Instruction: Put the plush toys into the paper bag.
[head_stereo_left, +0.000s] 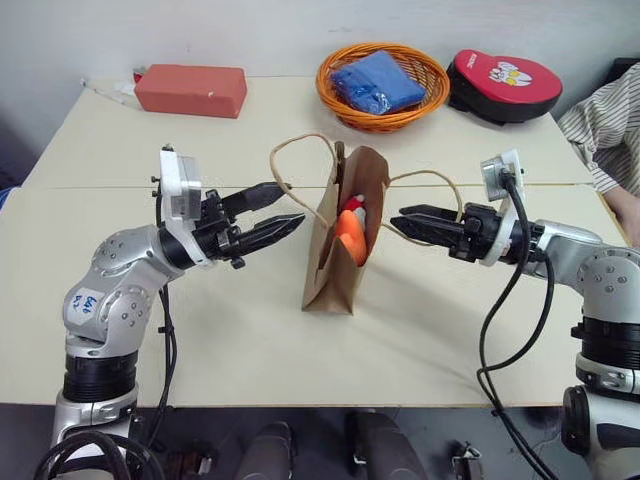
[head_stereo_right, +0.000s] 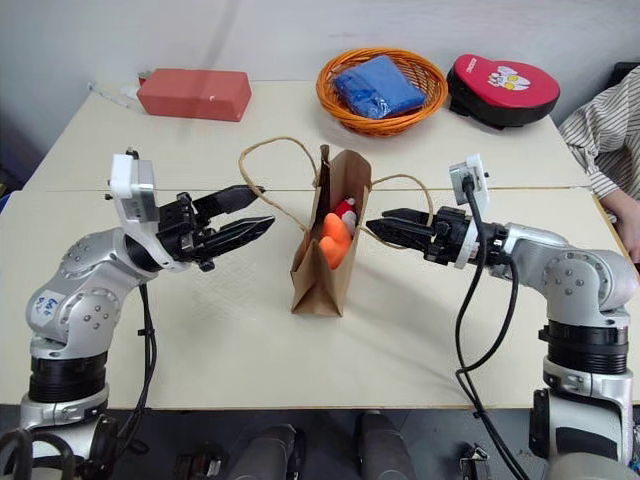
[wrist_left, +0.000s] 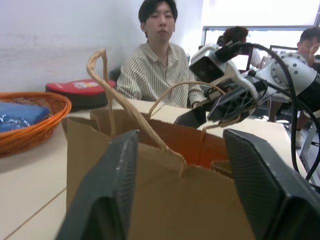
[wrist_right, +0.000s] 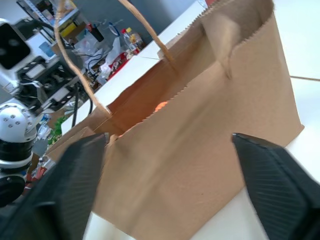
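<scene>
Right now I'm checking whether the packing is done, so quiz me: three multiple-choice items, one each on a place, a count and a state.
1. Where is the orange plush toy?
A. in the paper bag
B. in the basket
C. on the table

2. How many cord handles does the bag have?
A. one
B. two
C. four

3. How are the left gripper and right gripper?
A. both open, holding nothing
B. both gripping toys
C. left gripping the bag

Answers: 1 A, orange shows inside the bag's mouth. 2 B, two loops rise from the rim. 3 A, fingers spread on either side of the bag.

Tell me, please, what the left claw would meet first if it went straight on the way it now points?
Most likely the paper bag: the open left claw points at its side wall, apart from it, below the cord handle.
</scene>
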